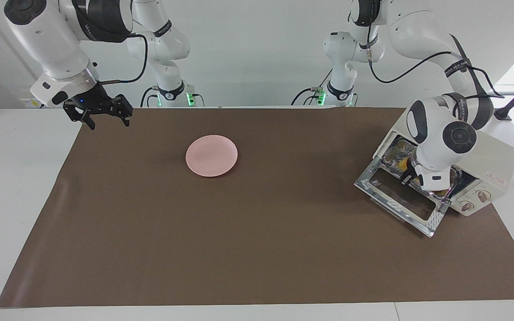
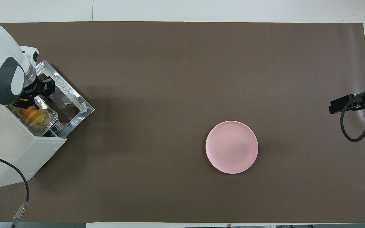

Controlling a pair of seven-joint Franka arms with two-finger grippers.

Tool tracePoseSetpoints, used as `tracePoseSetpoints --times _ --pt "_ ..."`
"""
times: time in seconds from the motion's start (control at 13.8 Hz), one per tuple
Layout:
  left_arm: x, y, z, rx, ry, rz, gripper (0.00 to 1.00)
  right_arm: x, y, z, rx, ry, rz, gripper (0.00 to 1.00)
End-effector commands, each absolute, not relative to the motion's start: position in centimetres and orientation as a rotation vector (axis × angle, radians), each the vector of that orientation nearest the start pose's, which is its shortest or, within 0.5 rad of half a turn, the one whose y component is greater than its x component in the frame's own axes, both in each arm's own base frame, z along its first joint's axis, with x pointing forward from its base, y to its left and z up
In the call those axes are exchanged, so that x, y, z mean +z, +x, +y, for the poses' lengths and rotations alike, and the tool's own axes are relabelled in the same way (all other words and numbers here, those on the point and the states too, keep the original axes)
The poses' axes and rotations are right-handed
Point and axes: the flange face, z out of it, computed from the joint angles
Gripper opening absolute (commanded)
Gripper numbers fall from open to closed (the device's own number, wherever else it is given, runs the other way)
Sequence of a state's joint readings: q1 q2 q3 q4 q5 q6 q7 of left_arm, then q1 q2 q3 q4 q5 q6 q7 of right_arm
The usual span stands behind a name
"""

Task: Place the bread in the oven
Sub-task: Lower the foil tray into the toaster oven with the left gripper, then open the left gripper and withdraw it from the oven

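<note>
The cream-white oven stands at the left arm's end of the table, its glass door dropped open. The yellow-orange bread lies in a crinkled foil tray in the oven's mouth; in the facing view only a sliver of the bread shows past the wrist. My left gripper hangs just above the bread and the inner edge of the door, open and holding nothing; the facing view mostly hides it. My right gripper waits open above the brown mat's edge at the right arm's end.
A round pink plate lies bare on the brown mat, toward the right arm's end and near the robots. The oven's black cable runs off the table beside it.
</note>
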State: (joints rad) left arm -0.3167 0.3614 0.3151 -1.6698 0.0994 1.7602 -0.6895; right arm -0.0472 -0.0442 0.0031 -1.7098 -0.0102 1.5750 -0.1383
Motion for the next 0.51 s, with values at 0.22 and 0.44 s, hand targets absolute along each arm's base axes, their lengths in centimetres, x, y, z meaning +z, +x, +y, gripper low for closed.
tracePoseSetpoints --times 0.22,0.44 --pt "41.0 63.1 -4.4 0.095 -2.749 -0.669 1.0 58.4 52.9 -2.6 0.134 -3.153 -0.167 1.0" --pt "42.7 63.7 -4.8 0.064 -2.775 -0.595 1.0 58.4 52.9 -2.6 0.134 -3.153 -0.167 1.0"
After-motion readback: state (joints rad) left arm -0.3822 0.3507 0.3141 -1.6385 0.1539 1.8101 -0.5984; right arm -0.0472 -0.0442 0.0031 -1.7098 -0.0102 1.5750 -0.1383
